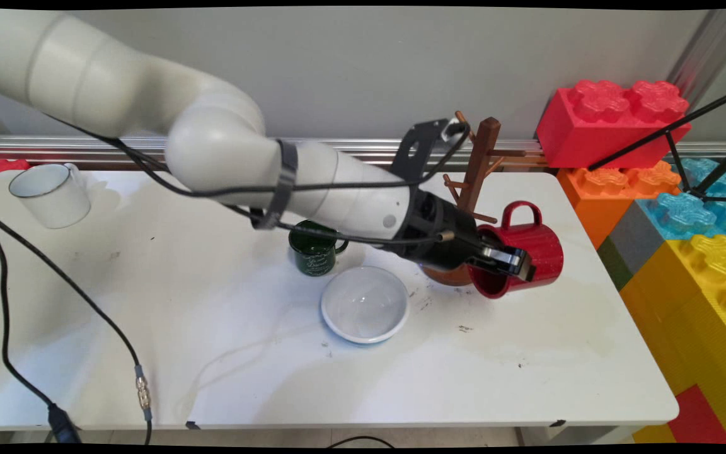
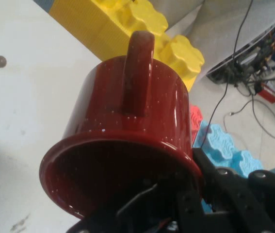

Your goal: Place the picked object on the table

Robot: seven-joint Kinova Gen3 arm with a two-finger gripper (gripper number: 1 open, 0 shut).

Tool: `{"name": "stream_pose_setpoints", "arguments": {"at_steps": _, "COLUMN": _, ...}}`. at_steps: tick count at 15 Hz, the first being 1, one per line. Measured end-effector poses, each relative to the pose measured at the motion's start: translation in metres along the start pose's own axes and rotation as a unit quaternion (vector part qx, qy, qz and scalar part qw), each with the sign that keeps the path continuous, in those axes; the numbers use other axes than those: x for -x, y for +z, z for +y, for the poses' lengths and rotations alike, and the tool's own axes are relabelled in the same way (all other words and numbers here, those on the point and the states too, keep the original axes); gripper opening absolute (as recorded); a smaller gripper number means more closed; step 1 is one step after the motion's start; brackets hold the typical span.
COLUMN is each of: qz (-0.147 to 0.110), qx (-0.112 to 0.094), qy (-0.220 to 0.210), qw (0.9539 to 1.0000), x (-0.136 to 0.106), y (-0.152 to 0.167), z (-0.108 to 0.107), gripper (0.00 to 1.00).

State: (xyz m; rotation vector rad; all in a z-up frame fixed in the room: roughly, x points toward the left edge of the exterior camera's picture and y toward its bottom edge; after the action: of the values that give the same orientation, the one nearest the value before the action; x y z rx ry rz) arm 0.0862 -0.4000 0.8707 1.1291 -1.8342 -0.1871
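Note:
My gripper (image 1: 507, 263) is shut on the rim of a red mug (image 1: 527, 249), which it holds on its side above the table's right part, mouth toward the arm and handle up. In the hand view the red mug (image 2: 127, 145) fills the middle, one finger inside its mouth and the other outside its wall. Just behind and left of the mug stands a brown wooden mug tree (image 1: 479, 170), whose round base (image 1: 448, 276) lies partly hidden under the hand. A white bowl (image 1: 365, 304) lies left of the mug, and a dark green mug (image 1: 314, 249) stands behind the bowl.
A white enamel mug (image 1: 51, 194) stands upright at the table's far left. Big toy bricks, red (image 1: 609, 123), orange (image 1: 615, 189) and yellow (image 1: 709, 296), stack along the right edge of the table (image 1: 527, 366). Black cables (image 1: 54, 302) hang over the left side.

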Motion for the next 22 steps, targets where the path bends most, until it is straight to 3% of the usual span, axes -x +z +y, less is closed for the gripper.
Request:
{"name": "stream_pose_setpoints", "arguments": {"at_steps": 12, "qz": -0.054, "qx": -0.062, "qy": 0.033, "qw": 0.9961, "x": -0.045, "y": -0.065, "z": 0.02, "gripper": 0.0}}
{"name": "stream_pose_setpoints", "arguments": {"at_steps": 22, "qz": -0.129, "qx": -0.123, "qy": 0.06, "qw": 0.9822, "x": -0.068, "y": -0.126, "z": 0.037, "gripper": 0.0}}
